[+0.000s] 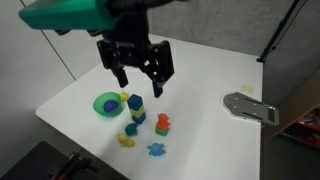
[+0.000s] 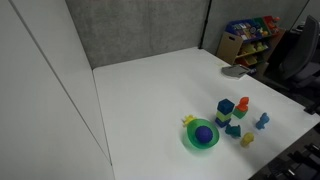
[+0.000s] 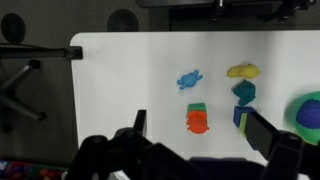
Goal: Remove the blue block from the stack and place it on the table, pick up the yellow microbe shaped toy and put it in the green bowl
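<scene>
The stack stands on the white table [image 1: 210,75] beside the green bowl [image 1: 103,105]. The blue block [image 2: 224,106] is on top of a green cube; it also shows in an exterior view [image 1: 135,106] and in the wrist view [image 3: 240,115]. One small yellow lumpy toy [image 2: 187,120] lies against the bowl [image 2: 203,137]. Another [image 3: 242,71] lies apart near a teal toy [image 3: 244,92]. I cannot tell which is the microbe shaped one. My gripper [image 1: 137,68] hangs open and empty high above the toys; in the wrist view [image 3: 202,135] its fingers frame the orange-and-green tower.
An orange-and-green block tower [image 3: 198,118] stands next to the stack. A light-blue spiky toy [image 3: 189,78] lies beyond it. A grey metal plate [image 1: 250,106] sits at the table's edge. A shelf of colourful items [image 2: 250,35] stands off the table.
</scene>
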### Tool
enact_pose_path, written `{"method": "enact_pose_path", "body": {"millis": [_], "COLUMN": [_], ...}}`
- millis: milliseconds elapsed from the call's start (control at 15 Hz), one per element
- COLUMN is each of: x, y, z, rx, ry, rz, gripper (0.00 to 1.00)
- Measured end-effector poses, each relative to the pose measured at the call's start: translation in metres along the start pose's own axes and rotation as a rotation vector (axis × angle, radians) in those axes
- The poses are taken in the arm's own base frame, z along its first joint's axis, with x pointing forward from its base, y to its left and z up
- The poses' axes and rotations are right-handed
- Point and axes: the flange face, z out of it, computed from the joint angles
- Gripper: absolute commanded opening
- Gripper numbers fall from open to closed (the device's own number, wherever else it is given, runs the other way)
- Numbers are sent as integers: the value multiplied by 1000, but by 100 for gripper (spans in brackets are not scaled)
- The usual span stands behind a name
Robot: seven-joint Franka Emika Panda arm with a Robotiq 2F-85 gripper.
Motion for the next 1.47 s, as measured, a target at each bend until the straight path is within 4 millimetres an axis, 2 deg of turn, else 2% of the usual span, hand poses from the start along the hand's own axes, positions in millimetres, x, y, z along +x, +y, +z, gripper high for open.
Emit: {"method": "enact_pose_path", "body": {"millis": [333, 600, 867, 1467], "x": [28, 51, 78, 128], "y": [-54, -98, -127, -171], "z": [-8, 8, 41, 122], "rx": [41, 120, 185, 238], "ry": [12, 21, 27, 128], "rz": [-76, -119, -129, -92], "gripper": [100, 100, 100, 100]}}
